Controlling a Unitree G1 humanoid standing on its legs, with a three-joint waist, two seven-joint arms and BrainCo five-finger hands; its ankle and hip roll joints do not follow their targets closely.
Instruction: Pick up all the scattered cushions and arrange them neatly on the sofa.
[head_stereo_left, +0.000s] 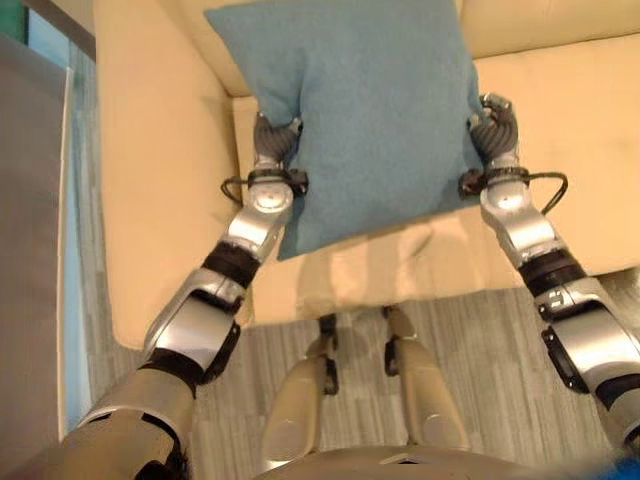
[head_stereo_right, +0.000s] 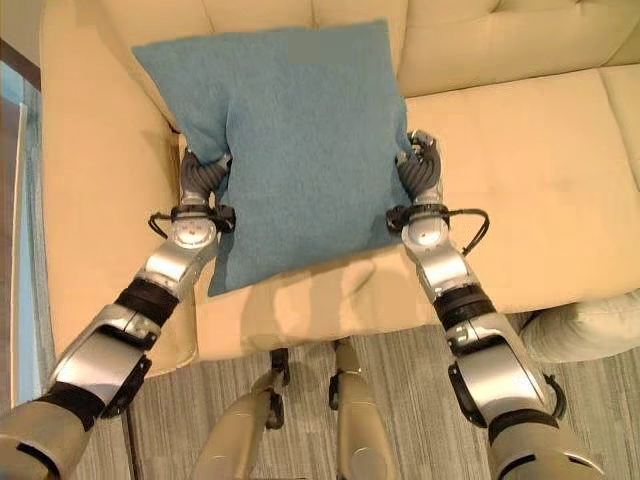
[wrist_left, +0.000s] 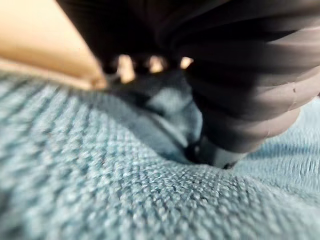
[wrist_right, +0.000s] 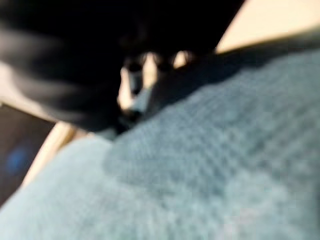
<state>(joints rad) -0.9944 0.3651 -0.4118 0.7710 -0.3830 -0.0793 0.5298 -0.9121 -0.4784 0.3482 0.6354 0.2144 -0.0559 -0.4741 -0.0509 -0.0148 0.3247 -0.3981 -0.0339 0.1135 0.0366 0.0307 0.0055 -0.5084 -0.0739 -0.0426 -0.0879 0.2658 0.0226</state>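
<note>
Placement step in progress: square teal woven-fabric cushion (head_stereo_right: 290, 140) is gripped at both side edges, left robot hand (head_stereo_right: 203, 176) and right robot hand (head_stereo_right: 420, 165) each clamped on fabric. Cushion is held above seat of cream upholstered sofa (head_stereo_right: 520, 140), near its left armrest. Next move, probably: seat cushion upright, then release.

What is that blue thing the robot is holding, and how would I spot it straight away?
Start at the cream sofa. Over its seat at the left end, by the armrest, a square teal cushion is held between the left hand and right hand, one on each side edge. It is the one blue, woven thing against the smooth cream upholstery.
</note>
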